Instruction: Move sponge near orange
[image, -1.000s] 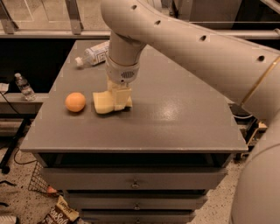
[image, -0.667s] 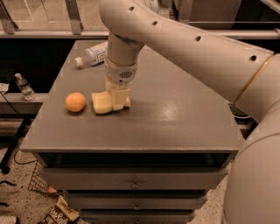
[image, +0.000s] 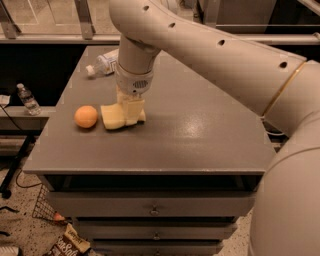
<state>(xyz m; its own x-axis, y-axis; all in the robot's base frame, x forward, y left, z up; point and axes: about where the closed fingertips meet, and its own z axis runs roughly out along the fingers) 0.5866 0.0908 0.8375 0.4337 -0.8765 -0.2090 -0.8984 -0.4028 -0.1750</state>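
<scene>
Sponge (image: 112, 116) lies on the counter (image: 200, 125) just beside the orange (image: 86, 116), not touching. The arm (image: 200, 45) bends down over it, gripper (image: 131, 112) vertical, jaws pinching the sponge's far part. Sponge and gripper sit slightly nearer the orange than before.

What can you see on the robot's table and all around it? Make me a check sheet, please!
Surface: grey table, flat top, drawers underneath.
Job's things: pale yellow sponge lies just right of the orange; a thin gap seems to show between them.
Clutter: a plastic bottle lies on its side at the back left of the tabletop.
Grippers: the claw points down onto the sponge's right part.
Cables: what looks like a thin dark cord on the floor, left.
Surroundings: a small bottle stands on a left ledge; a wire basket and a snack packet sit on the floor.
</scene>
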